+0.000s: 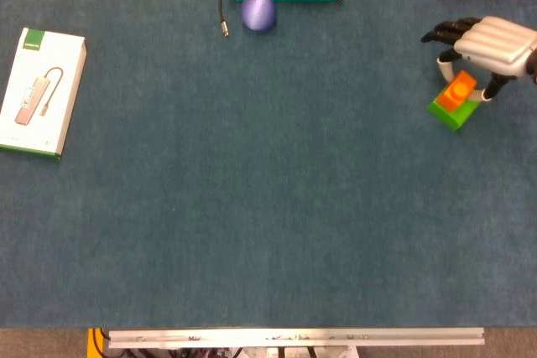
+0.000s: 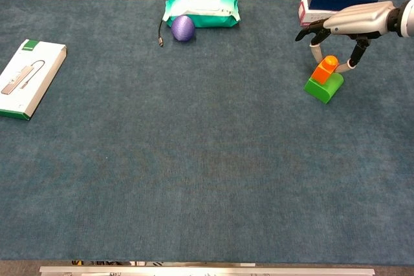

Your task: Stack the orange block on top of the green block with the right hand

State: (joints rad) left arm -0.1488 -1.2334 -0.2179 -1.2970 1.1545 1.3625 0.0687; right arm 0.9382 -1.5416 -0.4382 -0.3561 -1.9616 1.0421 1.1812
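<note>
Orange block (image 2: 325, 68) sits on the green block (image 2: 323, 86), tilted, directly under your right hand (image 2: 349, 21). Thumb and finger straddle it; can't tell if they grip. Lift straight up to clear.

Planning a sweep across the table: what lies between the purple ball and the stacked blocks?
Only bare blue cloth lies between the purple ball and the orange block on the green block, in both the chest and head views.
</note>
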